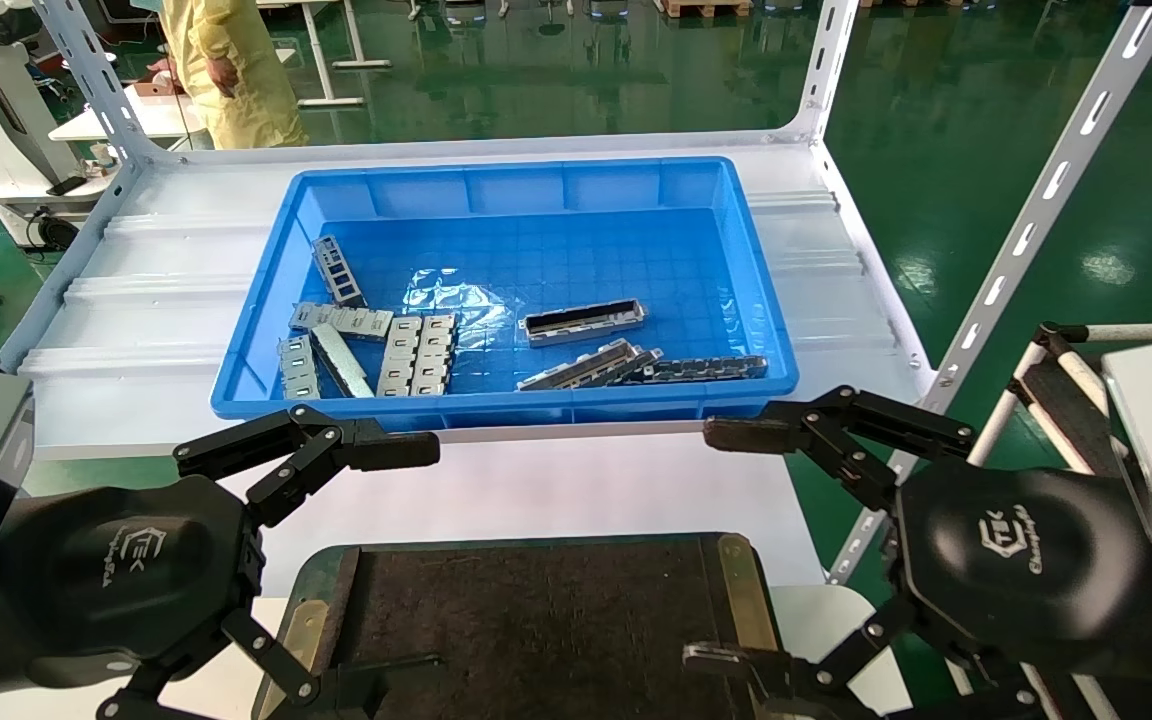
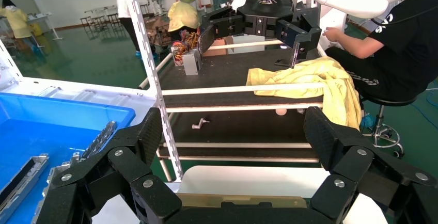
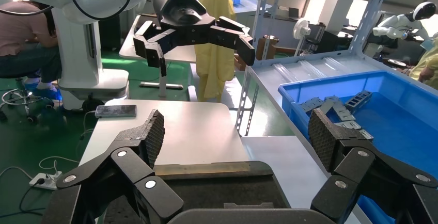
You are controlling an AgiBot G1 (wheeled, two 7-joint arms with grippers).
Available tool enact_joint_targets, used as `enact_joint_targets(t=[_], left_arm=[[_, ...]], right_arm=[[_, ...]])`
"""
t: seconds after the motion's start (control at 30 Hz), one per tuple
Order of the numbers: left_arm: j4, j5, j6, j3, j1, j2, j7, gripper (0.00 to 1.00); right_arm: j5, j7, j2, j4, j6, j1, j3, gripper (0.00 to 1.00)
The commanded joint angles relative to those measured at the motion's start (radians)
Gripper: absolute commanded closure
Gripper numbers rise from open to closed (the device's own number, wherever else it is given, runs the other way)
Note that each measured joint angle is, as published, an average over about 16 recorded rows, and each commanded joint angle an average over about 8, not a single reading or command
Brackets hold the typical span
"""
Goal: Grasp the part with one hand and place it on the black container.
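Part (image 1: pixel 584 322) lies in the blue bin (image 1: pixel 256 300); left gripper (image 1: pixel 406 560) and right gripper (image 1: pixel 726 545) hang wide open, holding nothing, over the black container (image 1: pixel 536 600); the left wrist view shows perhaps only the part's end.

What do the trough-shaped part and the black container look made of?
The part: probably bare sheet metal, given its silver-grey sheen and thin folded walls. The black container: rough, matte dark-brown floor, perhaps foam or felt; side strips look like brass-coloured metal.

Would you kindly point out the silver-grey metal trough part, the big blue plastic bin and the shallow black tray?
Silver-grey metal trough part (image 1: pixel 584 321), head view, its dark hollow.
Big blue plastic bin (image 1: pixel 506 407), head view, near rim.
Shallow black tray (image 1: pixel 536 610), head view, bare floor.
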Motion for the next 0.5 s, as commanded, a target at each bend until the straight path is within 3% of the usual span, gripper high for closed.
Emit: enact_joint_targets(t=[0.03, 0.5], left_arm=[[0.0, 0.0, 0.0, 0.0, 0.0, 0.0, 0.0, 0.0], [0.006, 0.072, -0.067, 0.028, -0.051, 0.057, 0.001, 0.0]], right_arm=[[0.0, 0.0, 0.0, 0.0, 0.0, 0.0, 0.0, 0.0], [0.0, 0.0, 0.0, -0.001, 0.0, 0.0, 0.0, 0.0]])
